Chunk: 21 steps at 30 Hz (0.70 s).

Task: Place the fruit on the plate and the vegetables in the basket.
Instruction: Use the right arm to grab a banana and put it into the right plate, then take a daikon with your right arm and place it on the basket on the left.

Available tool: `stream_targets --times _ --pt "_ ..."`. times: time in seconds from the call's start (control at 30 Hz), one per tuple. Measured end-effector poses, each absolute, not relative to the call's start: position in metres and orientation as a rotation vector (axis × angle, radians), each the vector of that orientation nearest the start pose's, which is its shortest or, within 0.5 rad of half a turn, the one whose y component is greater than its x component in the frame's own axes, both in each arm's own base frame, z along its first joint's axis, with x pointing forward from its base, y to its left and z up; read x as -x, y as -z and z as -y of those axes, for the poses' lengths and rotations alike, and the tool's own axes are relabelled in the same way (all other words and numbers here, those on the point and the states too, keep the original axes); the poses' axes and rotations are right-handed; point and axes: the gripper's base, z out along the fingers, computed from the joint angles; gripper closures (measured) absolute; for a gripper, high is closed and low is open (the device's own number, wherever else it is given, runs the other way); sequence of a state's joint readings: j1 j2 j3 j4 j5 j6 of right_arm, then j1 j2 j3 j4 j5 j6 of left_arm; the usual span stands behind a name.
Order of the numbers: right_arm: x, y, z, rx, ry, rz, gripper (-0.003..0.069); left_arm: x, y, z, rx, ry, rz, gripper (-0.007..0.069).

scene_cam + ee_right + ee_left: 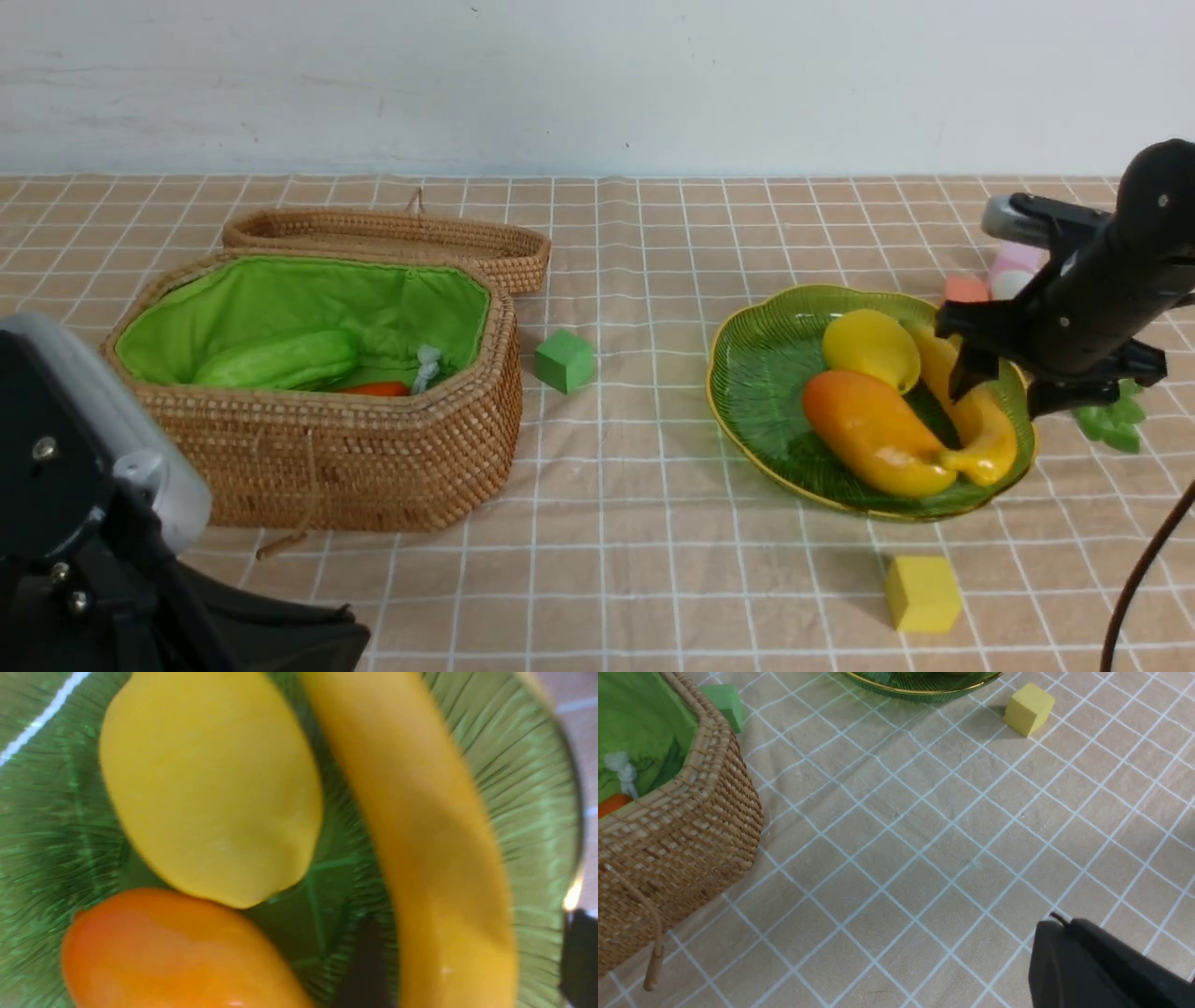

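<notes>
Right gripper (1001, 399) over the plate (766, 373): my jaws stand apart, one finger on each side of the banana (990, 439). In the right wrist view, plate shows between the banana and one finger, so I grip nothing. The banana lies in the plate directly beneath this gripper. The lemon (870, 350) sits just to the gripper's left and the mango (873, 434) beside it, nearer me. The mango touches the lemon and the tip of the banana. Just to the gripper's right, outside the plate, the green leaves of the radish (1111, 425) lie on the cloth, its body hidden behind my arm.

My left gripper (1087, 961) is closed and empty, well above bare checked cloth. The basket (373, 457) stands near it, ahead and slightly to the left, with its lid (392, 233) lying behind. Inside, on the green lining, lie the gourd (280, 362) and the pepper (373, 388). A yellow cube (1028, 708) rests well to the right of this gripper, a green cube (724, 704) beside the basket.
</notes>
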<state>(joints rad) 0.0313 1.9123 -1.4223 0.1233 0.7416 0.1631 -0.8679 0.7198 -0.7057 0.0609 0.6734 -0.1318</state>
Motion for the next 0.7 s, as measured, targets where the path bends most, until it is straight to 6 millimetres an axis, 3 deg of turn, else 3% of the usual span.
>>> stream_targets --times 0.13,0.27,0.33,0.47,0.57,0.7 --pt "-0.404 -0.24 -0.016 -0.194 -0.106 -2.728 -0.0015 -0.091 -0.327 0.102 -0.825 0.498 -2.054 0.0632" --pt "-0.402 -0.262 -0.01 -0.117 0.008 -2.715 0.0008 -0.091 -0.327 0.102 -0.825 0.498 -2.054 0.063" --pt "-0.406 -0.28 0.003 -0.086 0.12 -2.66 0.0044 -0.091 -0.327 0.102 -0.825 0.499 -2.053 0.0629" --pt "-0.423 -0.28 0.026 -0.142 0.136 -2.592 0.0062 -0.091 -0.327 0.102 -0.824 0.5 -2.05 0.0627" --pt "-0.448 -0.262 0.045 -0.163 0.073 -2.56 0.0064 -0.091 -0.327 0.102 -0.823 0.501 -2.05 0.0625" --pt "-0.473 -0.238 0.05 -0.117 -0.01 -2.566 0.0064 -0.091 -0.327 0.102 -0.822 0.501 -2.05 0.0625"
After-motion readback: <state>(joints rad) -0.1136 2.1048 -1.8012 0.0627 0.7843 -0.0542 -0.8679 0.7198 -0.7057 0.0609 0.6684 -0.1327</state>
